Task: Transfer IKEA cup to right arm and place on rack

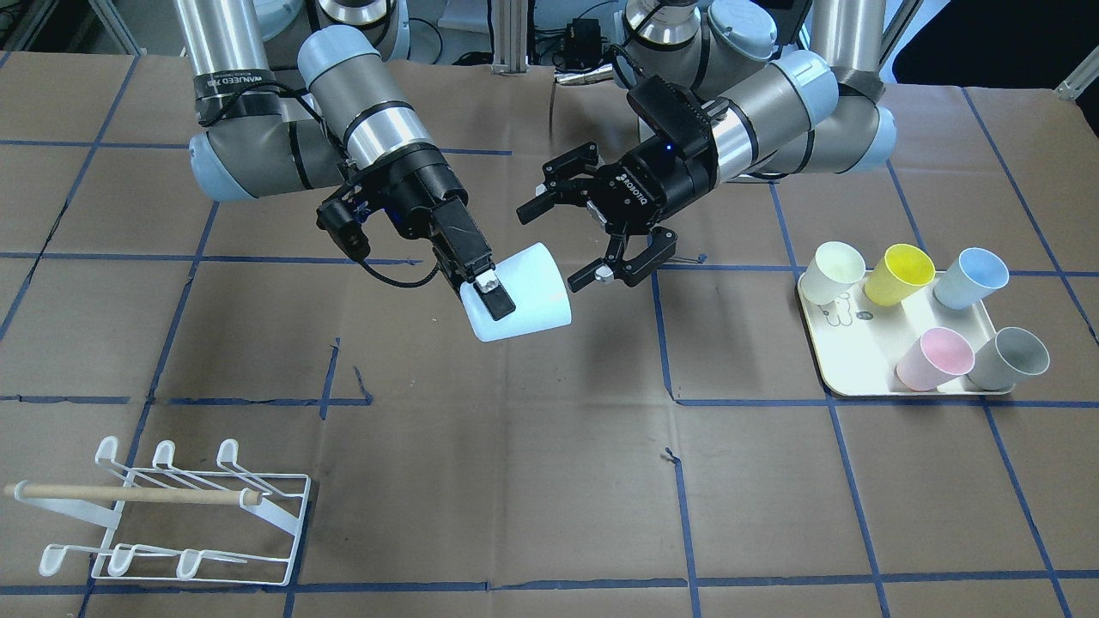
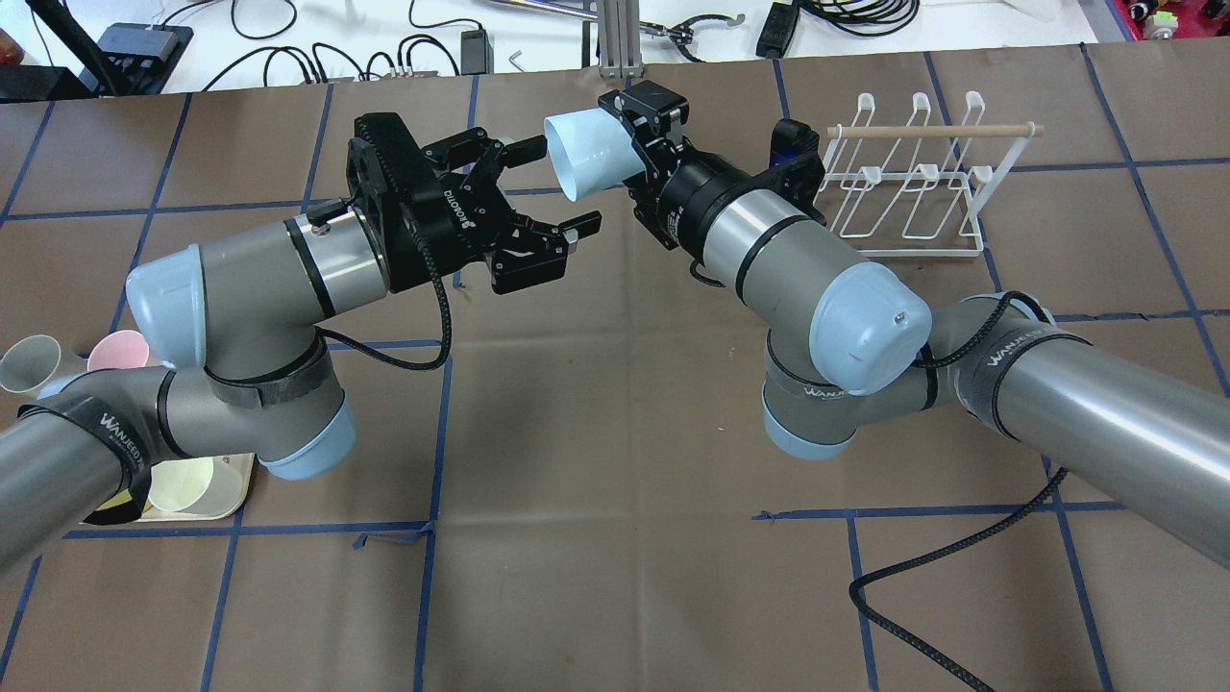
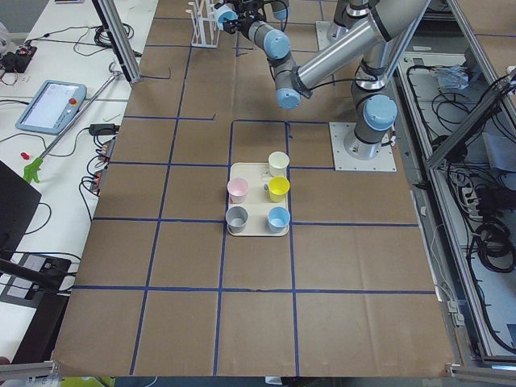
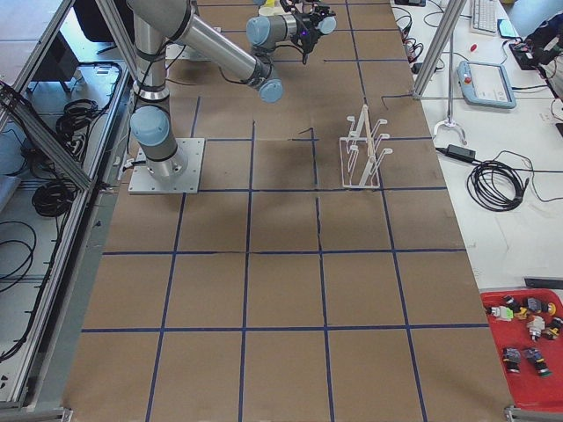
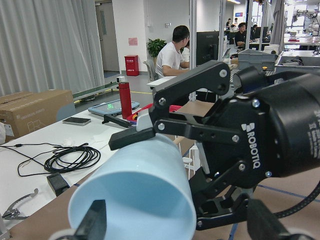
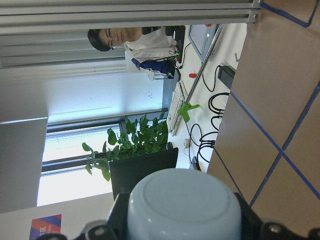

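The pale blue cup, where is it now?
In the overhead view the pale blue cup is in the air, clamped in the right gripper, mouth toward the open left gripper, left of the rack.

Pale-blue cup (image 1: 532, 292) (tilted) held by right gripper (image 1: 494, 296) — rack (image 1: 129, 493) well apart.

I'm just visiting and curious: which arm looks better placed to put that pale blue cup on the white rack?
Right. The right gripper grips the cup, and the rack stands on its side of the table. The left gripper is open and empty.
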You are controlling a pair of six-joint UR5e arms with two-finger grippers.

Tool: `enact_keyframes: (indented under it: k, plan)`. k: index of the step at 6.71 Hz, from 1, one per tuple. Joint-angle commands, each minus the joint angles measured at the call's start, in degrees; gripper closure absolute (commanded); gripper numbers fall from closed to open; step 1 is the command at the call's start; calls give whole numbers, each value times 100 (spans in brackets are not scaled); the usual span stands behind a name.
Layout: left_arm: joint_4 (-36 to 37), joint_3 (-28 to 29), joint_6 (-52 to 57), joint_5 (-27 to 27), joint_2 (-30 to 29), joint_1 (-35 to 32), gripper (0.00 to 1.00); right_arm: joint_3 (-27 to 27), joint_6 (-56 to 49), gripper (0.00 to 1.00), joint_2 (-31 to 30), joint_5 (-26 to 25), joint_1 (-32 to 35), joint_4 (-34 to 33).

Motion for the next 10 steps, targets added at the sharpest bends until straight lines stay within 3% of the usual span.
enact_keyframes:
  k: [1,2,3,5,6,8,10]
  plan:
    - [21,-339,-65,273,153,260,1,-237,-32,48,59,10,-149,24]
    - [-49,-473,-65,361,433,558,1,-273,-68,48,137,45,-341,24]
    - [-397,-474,-65,831,549,657,1,-395,-77,50,138,54,-622,42]
    - [-1754,-290,-65,2278,978,658,1,-572,-905,60,226,63,-1036,235]
    - [-2807,102,-65,3052,1172,640,1,-572,-1956,61,278,63,-1203,244]
    - [-5521,1479,-126,3987,1235,579,1,-572,-4572,69,340,10,-1545,498]
    - [-7895,2483,-633,4814,1270,535,1,-590,-6440,73,375,-60,-1827,745]
